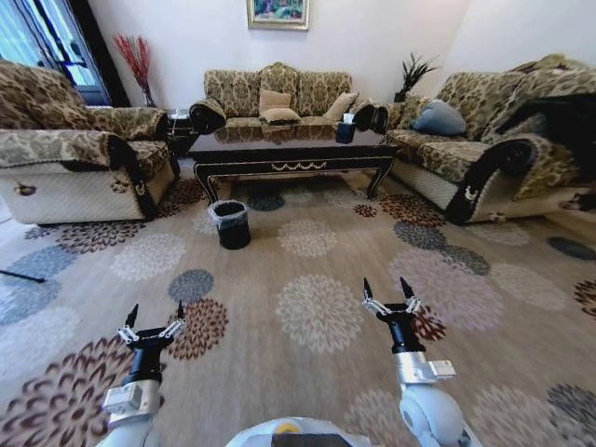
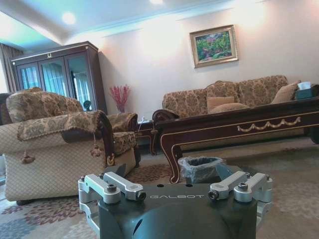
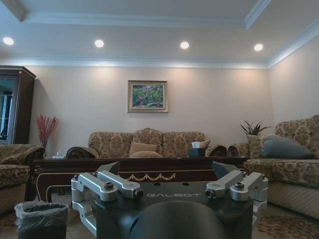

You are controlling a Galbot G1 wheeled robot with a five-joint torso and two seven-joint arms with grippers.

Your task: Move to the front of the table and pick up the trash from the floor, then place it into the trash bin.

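Facing the long glossy dark-wood coffee table (image 1: 293, 160); round black plastic-lined trash bin (image 1: 230, 224) stood near-left of it. Left gripper (image 1: 152, 320), right gripper (image 1: 390, 293): fingers wide, empty. Trash unseen; likely light, pinchable.

Open carpet (image 1: 307, 307) lies ahead; the bin (image 1: 231, 224) stands before the surface (image 1: 293, 160), with sofas (image 1: 79, 163) flanking both sides.

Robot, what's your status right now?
Left pincer and right pincer open, empty, held low. Trash bin ahead by the table. Carpet between is bare; no trash spotted.
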